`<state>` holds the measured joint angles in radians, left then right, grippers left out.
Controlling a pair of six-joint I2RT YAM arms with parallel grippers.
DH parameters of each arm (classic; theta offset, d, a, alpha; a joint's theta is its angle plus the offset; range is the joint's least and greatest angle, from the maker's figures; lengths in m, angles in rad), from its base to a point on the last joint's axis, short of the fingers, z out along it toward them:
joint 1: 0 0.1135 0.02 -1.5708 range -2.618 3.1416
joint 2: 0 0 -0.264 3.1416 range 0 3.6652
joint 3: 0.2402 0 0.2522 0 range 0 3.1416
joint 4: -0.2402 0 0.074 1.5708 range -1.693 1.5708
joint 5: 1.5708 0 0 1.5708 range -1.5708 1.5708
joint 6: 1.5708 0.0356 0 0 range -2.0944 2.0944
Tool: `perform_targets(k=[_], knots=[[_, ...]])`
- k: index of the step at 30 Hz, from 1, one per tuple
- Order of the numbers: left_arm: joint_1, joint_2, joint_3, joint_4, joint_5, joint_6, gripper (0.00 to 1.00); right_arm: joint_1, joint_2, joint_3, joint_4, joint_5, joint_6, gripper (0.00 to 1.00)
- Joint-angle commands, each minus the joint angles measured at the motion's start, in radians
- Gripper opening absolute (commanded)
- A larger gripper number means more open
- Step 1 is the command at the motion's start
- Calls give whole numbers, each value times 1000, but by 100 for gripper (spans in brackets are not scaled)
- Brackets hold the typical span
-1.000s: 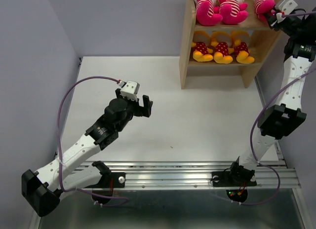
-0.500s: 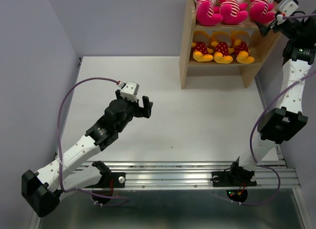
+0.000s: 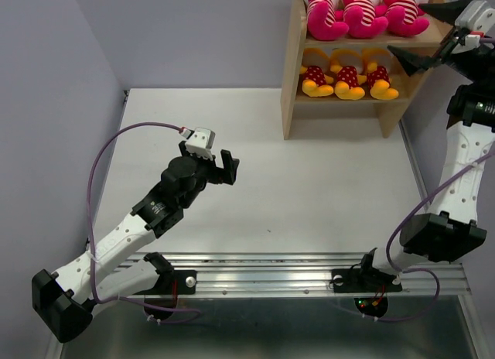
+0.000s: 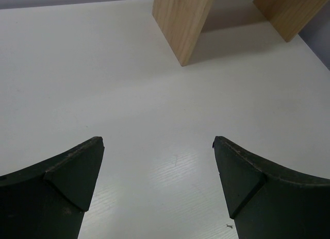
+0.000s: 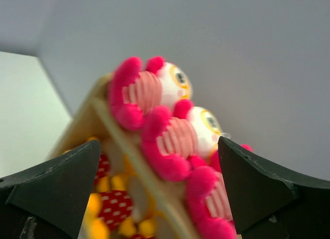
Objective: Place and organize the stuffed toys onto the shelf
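right gripper (image 3: 430, 32) spread, beside shelf (image 3: 291, 73) | 6 stuffed toys (image 3: 348, 79) shelved

Pink-and-white striped toys (image 3: 360, 15), yellow toys (image 3: 348, 79) in red white-dotted outfits, pale wood shelf (image 3: 291, 65), white table (image 3: 309, 173)

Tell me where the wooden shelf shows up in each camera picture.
Top external: the shelf stands in the top right corner.
Left wrist: only its two feet show, at the top edge.
Right wrist: blurred, in the centre, with its boards running diagonally.
Shared landmark: the white table it stands on shows in all three views.
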<state>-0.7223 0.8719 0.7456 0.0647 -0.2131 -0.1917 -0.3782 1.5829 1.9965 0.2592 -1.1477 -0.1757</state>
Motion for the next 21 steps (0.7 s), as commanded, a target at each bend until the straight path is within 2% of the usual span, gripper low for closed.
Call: perform_targets(k=[1,4,7,10,13,15,16,17,18,20,21], knots=[[4,-19,17,72,-5,-22,99,5,-133,-204,147,-182,427,100],[4,-13,26,75,-20,-44,99,5,-155,-306,98,-276,600,100],[4,-4,43,66,-48,-71,99,-10,-173,-441,97,-374,685,100],[4,1,54,52,-60,-97,99,-37,-182,-551,95,-389,706,100],[4,-5,54,49,-63,-110,99,-59,-193,-642,89,-342,665,100],[4,-14,54,40,-69,-124,99,-59,-198,-674,68,-246,645,100],[3,-19,52,35,-72,-129,99,-59,-201,-673,-30,-178,437,100],[4,-22,52,32,-75,-133,99,-48,-196,-557,-535,-49,204,100],[4,-31,51,27,-80,-140,99,76,-189,-523,-651,291,-52,100],[4,-45,46,18,-89,-147,99,120,-214,-589,-696,493,-93,100],[6,-51,41,18,-92,-153,99,121,-233,-628,-684,523,-84,100]])
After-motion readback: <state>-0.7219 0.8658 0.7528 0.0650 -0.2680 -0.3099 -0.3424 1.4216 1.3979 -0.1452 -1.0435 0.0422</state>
